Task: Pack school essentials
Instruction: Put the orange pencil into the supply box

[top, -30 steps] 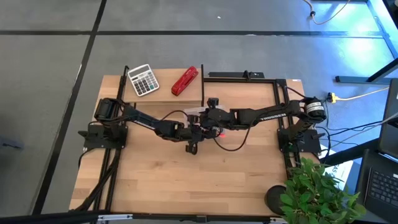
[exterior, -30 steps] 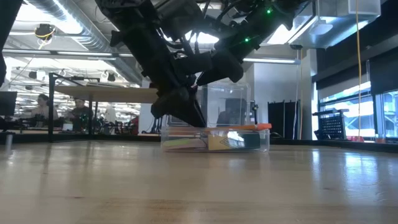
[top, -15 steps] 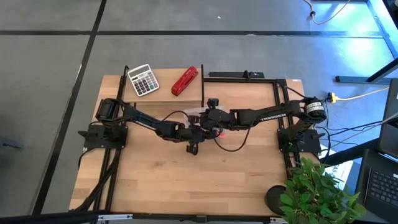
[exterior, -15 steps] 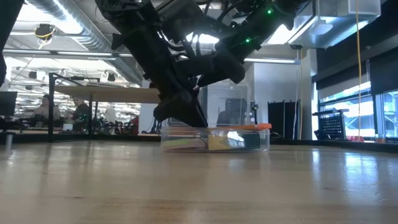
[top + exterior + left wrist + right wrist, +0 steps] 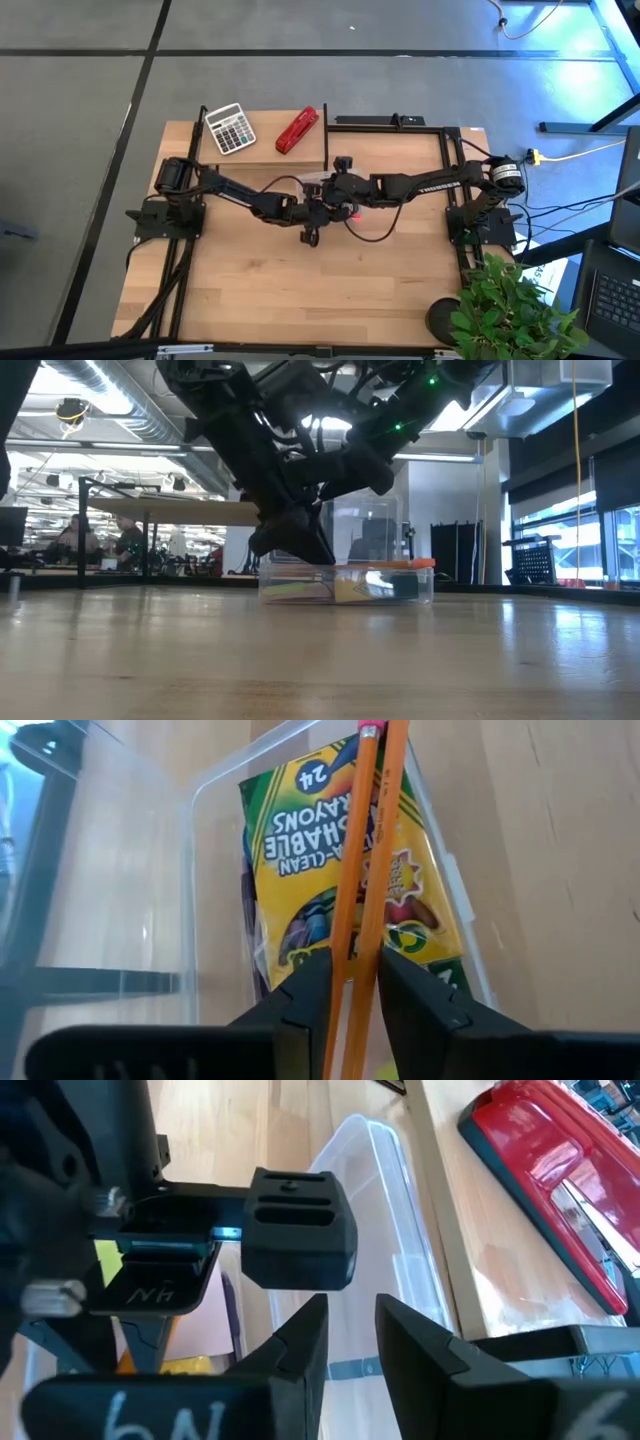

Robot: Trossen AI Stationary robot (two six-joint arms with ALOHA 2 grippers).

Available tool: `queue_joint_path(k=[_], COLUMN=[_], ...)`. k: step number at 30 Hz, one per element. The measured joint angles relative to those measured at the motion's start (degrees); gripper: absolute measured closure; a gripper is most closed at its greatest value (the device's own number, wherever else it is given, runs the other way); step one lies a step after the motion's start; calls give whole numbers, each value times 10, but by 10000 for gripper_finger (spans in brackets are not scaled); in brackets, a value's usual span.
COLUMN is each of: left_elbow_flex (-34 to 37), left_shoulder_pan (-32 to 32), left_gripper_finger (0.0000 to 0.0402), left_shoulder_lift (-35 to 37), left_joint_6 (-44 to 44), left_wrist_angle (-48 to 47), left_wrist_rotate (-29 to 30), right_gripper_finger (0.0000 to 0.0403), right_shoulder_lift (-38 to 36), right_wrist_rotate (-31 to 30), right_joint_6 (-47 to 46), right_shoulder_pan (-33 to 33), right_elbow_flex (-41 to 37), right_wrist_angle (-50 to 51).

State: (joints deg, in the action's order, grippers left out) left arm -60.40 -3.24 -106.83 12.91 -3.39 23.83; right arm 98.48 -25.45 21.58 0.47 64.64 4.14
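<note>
The left gripper point(image 5: 355, 982) is clamped on two orange pencils point(image 5: 365, 850) – their long axis runs toward 12 o'clock, above the crayon box point(image 5: 345, 870) inside the clear bin point(image 5: 190, 870). Right gripper point(image 5: 350, 1335): narrow gap, holding nothing.

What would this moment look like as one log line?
left tool: shut on orange pencils | over clear box, crayon box inside | right tool: alongside, empty
</note>
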Motion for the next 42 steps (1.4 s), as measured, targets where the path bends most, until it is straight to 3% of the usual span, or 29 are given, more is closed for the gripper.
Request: queue_joint_path(k=[30, 37, 42], left_elbow_flex=[-1, -1, -1], left_shoulder_pan=[10, 10, 11], left_gripper_finger=[324, 324, 324], left_shoulder_lift=[-1, -2, -2], left_joint_6=[3, -49, -72], left_wrist_angle=[-6, -7, -5], left_wrist_rotate=[-10, 2, 42], right_gripper_finger=[313, 313, 313], right_shoulder_lift=[0, 0, 0], right_wrist_rotate=[1, 1, 2], right_joint_6=[-2, -2, -3], right_shoulder_pan=[0, 1, 1], right_elbow_flex=[0, 1, 1], right_wrist_angle=[2, 2, -1])
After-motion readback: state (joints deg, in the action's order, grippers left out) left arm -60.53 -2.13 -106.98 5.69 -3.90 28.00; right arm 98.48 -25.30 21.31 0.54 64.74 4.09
